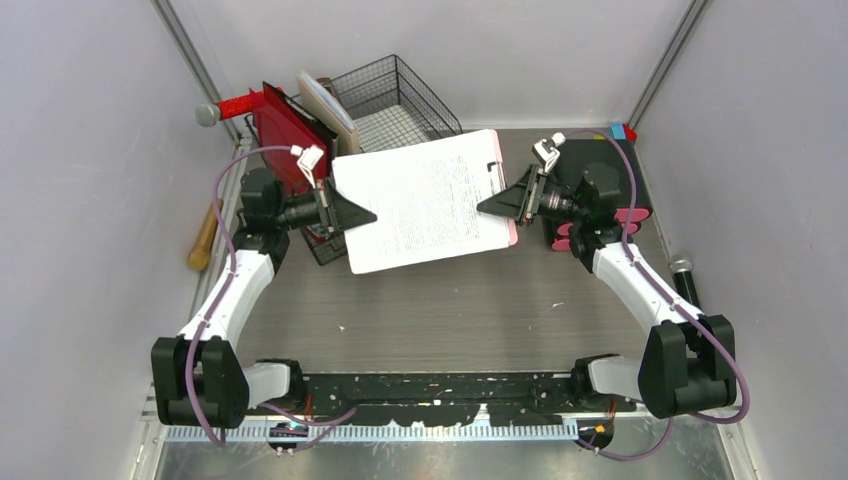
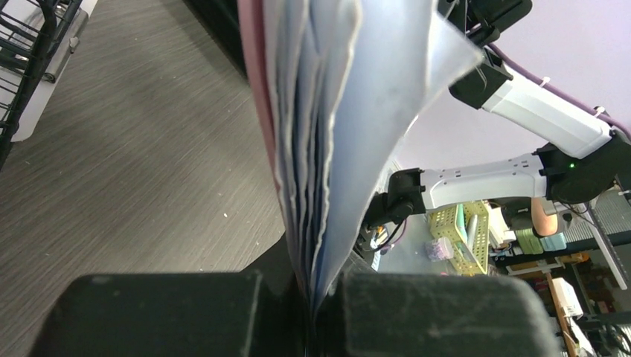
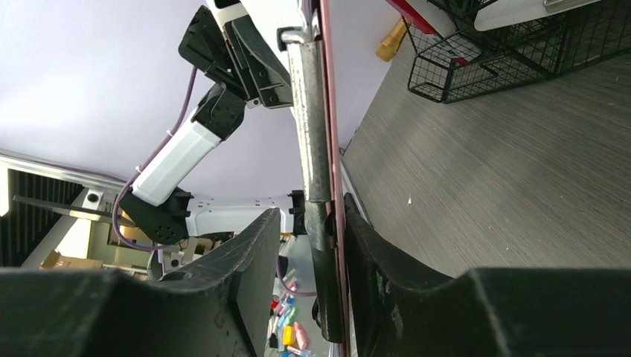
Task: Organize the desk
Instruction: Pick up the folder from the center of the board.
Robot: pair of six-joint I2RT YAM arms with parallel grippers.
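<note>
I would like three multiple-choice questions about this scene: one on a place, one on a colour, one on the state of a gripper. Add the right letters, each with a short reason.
1. Where on the desk does the wire basket stand?
A. at the back, left of centre
B. by the front rail
C. at the right wall

2. What colour is the backing of the clipboard?
A. green
B. pink
C. yellow

3. What is the left gripper doing?
A. open above the desk
B. shut on the wire basket
C. shut on the clipboard's edge

Answers: 1 A, it sits behind the clipboard. 2 B, a pink rim shows at its right edge. 3 C, in the left wrist view the fingers press onto the sheets.
</note>
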